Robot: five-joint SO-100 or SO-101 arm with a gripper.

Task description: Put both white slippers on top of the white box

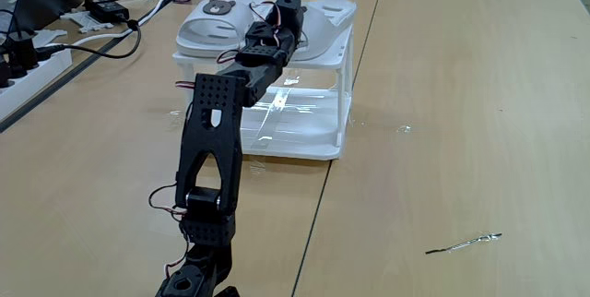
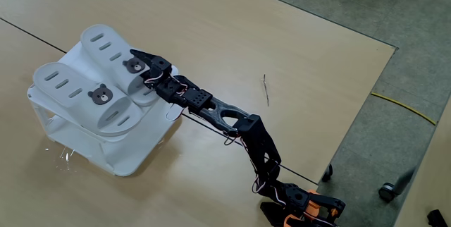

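Both white slippers (image 2: pixel 91 79) lie side by side atop white box (image 2: pixel 106 142); gripper (image 2: pixel 141 68) over nearer slipper's toe, jaw opening unclear, grip cannot tell; advise lifting straight up, avoiding nudging either slipper

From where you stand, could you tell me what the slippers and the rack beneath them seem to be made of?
The white slippers look like soft matte rubber or foam: rounded moulded edges, oval vent slots, no shine. The white box looks like hard glossy plastic: thin legs, and light glints off its lower shelf.
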